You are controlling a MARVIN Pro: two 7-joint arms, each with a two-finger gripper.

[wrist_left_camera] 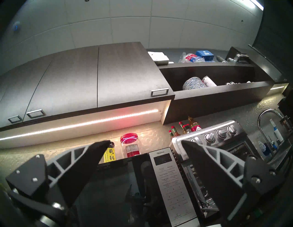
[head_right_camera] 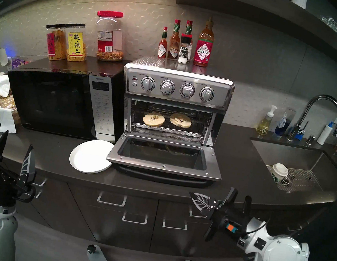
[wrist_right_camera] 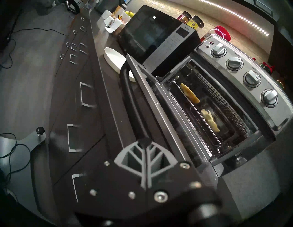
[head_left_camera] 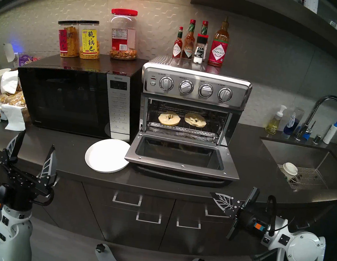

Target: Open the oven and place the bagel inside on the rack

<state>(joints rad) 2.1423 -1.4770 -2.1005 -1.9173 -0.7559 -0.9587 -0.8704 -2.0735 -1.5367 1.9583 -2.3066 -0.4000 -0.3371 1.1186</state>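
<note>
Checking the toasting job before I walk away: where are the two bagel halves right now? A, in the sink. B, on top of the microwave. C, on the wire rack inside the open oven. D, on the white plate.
C: both bagel halves lie side by side on the wire rack inside the oven, whose door is folded down.

A shared kitchen: dark table (head_left_camera: 56,154) with microwave (head_left_camera: 64,99) at centre left, toaster oven (head_left_camera: 195,87) mid-frame, sink (head_left_camera: 302,156) and tap (head_left_camera: 327,114) at right, sauce bottles (head_left_camera: 218,45) above.
</note>
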